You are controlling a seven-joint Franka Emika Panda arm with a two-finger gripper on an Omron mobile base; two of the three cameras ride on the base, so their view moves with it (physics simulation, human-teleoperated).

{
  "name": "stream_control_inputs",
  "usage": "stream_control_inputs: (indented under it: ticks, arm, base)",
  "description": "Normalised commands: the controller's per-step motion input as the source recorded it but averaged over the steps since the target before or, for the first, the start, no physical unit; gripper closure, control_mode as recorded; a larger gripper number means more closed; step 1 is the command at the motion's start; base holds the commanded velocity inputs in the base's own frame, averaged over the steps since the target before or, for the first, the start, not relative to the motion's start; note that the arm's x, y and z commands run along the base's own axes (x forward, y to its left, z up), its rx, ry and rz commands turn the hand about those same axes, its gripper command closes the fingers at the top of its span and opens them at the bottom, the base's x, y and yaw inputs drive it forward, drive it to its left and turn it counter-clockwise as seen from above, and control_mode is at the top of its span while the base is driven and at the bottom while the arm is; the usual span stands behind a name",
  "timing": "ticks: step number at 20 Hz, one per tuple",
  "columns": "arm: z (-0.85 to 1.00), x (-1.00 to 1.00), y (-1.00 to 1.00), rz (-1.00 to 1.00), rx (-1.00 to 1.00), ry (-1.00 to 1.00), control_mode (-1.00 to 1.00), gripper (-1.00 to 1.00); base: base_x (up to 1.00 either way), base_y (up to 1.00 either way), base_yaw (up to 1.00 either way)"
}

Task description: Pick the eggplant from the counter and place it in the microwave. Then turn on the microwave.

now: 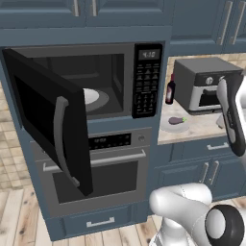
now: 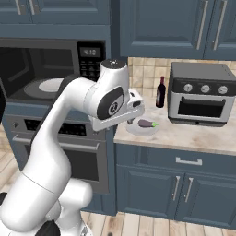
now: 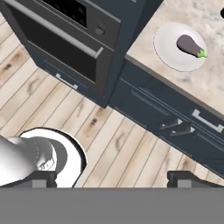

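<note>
microwave [image 1: 96, 81] sits built in above the wall oven [image 1: 96, 168], its door [image 1: 48, 120] swung wide into the room, white plate on the turntable [image 1: 91, 97]. counter [image 2: 193, 133] edge lies right of it, with the eggplant [image 3: 191, 46] on a white plate [image 3: 168, 54] near that edge. arm [image 2: 92, 106] bends over the counter's left end; gripper [image 3: 111, 177] aims at the floor, jaws fully spread, empty.

The bench [image 2: 193, 133] is a pale speckled stone top over blue-grey drawers. Directly on it sit three things — a white plate [image 2: 138, 129] near its nine o'clock end, a dark red bottle [image 2: 160, 92] at the plate's one o'clock by the tiled wall, and a grey toaster oven [image 2: 202, 94] at three o'clock. The eggplant [image 2: 146, 123] lies on the plate — not on the stone itself.
</note>
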Motion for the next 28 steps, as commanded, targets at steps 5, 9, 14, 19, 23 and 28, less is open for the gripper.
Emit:
stream_control_inputs:
  ticks: [5, 9, 14, 19, 23, 28]
  arm:
    - [-0.05, 0.16, 0.00, 0.07, 0.00, -0.05, -1.00, -1.00]
    - [-0.01, 0.20, 0.00, 0.07, 0.00, -0.06, -1.00, -1.00]
    - [0.00, 0.35, 0.00, 0.10, 0.00, 0.00, -1.00, -1.00]
    - [0.00, 0.39, 0.00, 0.11, 0.00, 0.00, -1.00, -1.00]
    - [-0.02, 0.30, 0.00, 0.11, 0.00, 0.00, -1.00, -1.00]
    - [-0.05, 0.27, 0.00, 0.11, 0.00, 0.00, -1.00, -1.00]
  base:
    - [0.00, 0.00, 0.00]
    - [0.00, 0.00, 0.00]
    - [0.00, 0.00, 0.00]
    - [0.00, 0.00, 0.00]
    - [0.00, 0.00, 0.00]
    - [0.00, 0.00, 0.00]
